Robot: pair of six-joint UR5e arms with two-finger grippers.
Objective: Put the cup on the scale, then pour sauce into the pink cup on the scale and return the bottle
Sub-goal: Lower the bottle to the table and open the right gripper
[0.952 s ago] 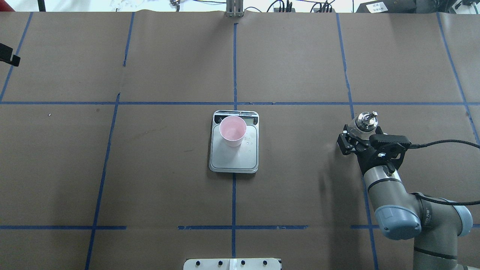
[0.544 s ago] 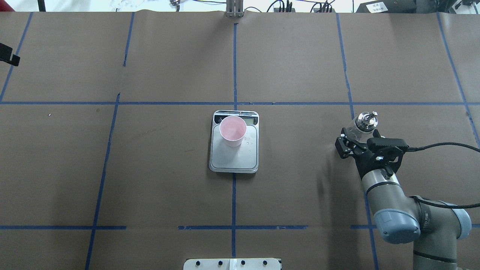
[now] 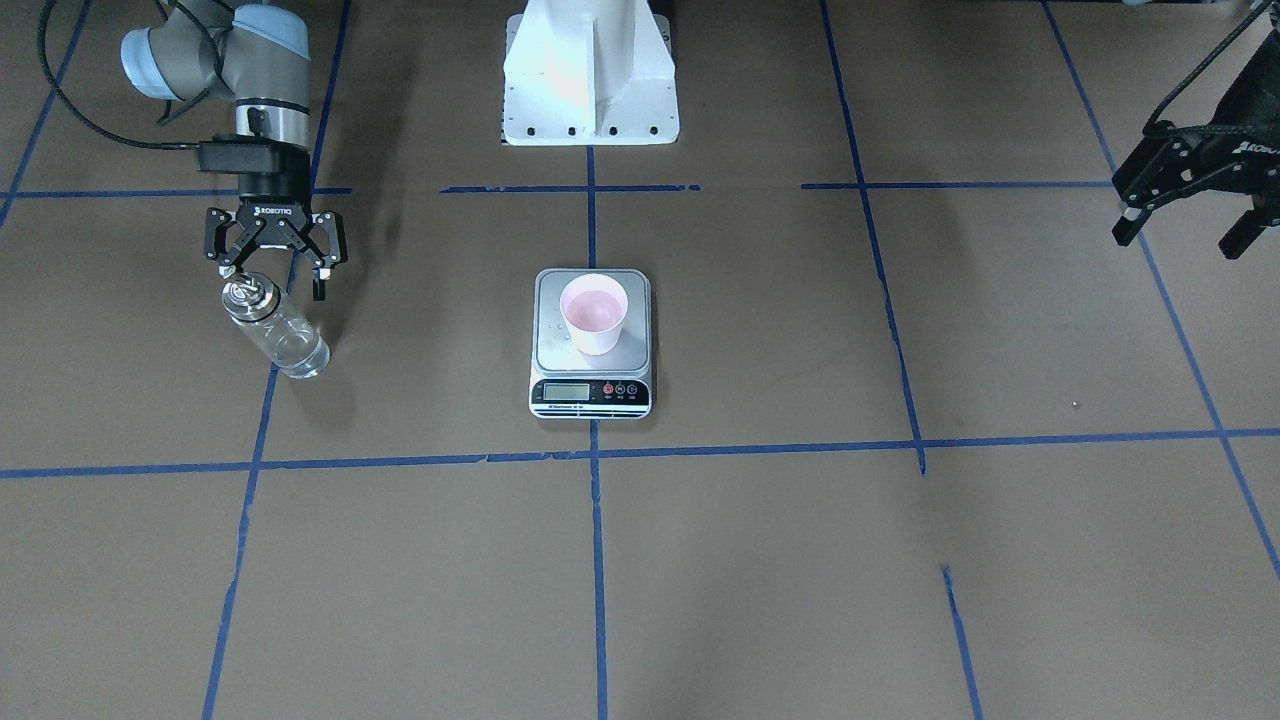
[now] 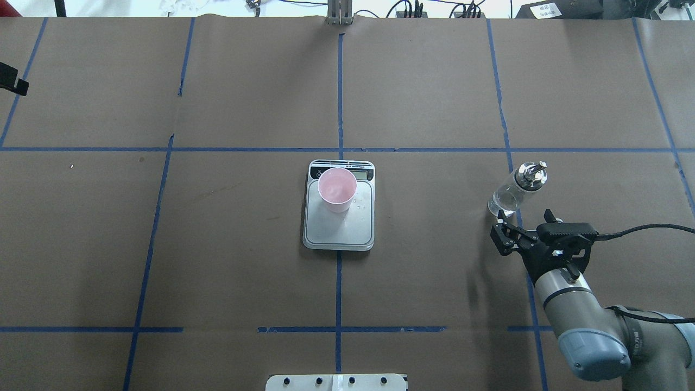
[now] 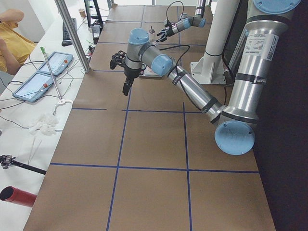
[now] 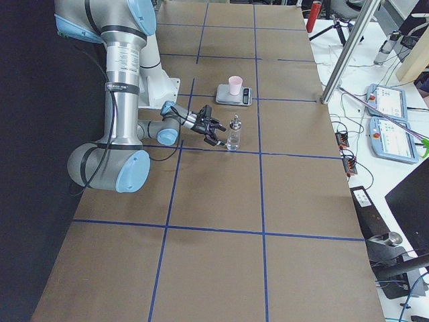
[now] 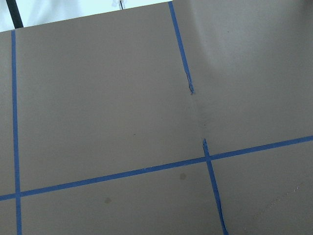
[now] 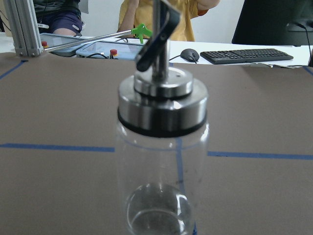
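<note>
The pink cup [image 4: 337, 187] stands upright on the scale [image 4: 339, 231] at mid table, near its display end; it also shows in the front-facing view [image 3: 593, 312]. The clear glass bottle [image 4: 516, 187] with its silver cap and spout stands upright on the table to the right, free of any grip. A little clear sauce [image 8: 156, 210] lies at its bottom. My right gripper [image 4: 524, 221] is open and empty, just on the robot's side of the bottle [image 3: 275, 330] and apart from it. My left gripper [image 3: 1180, 235] is open and empty, far off at the table's left side.
Small droplets [image 4: 358, 205] lie on the scale's platform beside the cup. Blue tape lines cross the brown table. The white robot base [image 3: 590, 75] stands at the near edge. Operators' tablets and cables [image 6: 389, 121] lie beyond the far edge.
My right gripper has drawn back from around the bottle towards the robot. The bottle stays standing where it was. Cup and scale have not moved.
</note>
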